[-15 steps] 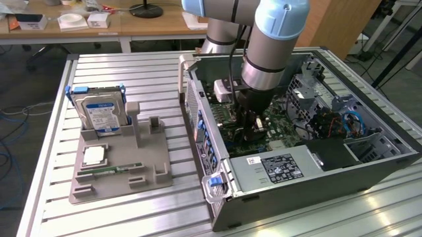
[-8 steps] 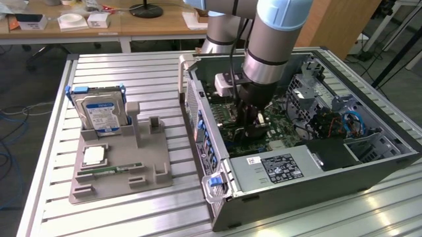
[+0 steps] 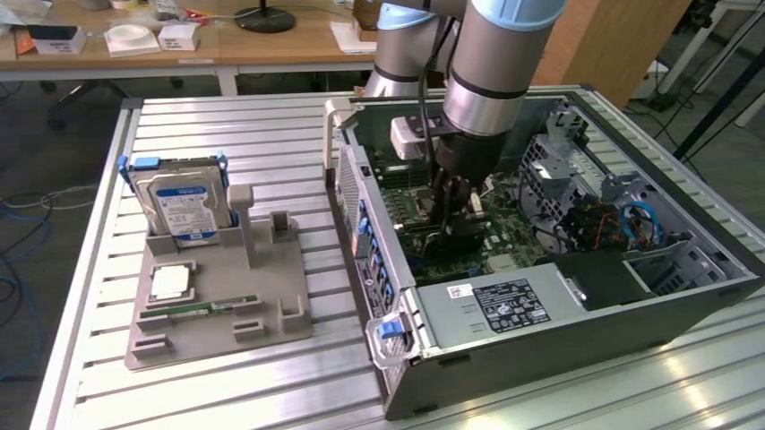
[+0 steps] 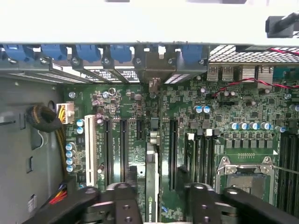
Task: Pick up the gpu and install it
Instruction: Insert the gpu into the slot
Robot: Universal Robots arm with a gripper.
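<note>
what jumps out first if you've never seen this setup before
The big grey robot arm plunging into the open computer case, its fingers on either side of the gpu standing edge-on over the green motherboard. At the exterior view's left, a hard drive stands upright in a grey holder.

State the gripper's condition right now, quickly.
Gripper: open, straddling the thin dark gpu card that stands edge-on over the green motherboard; not clamped on it.
</note>
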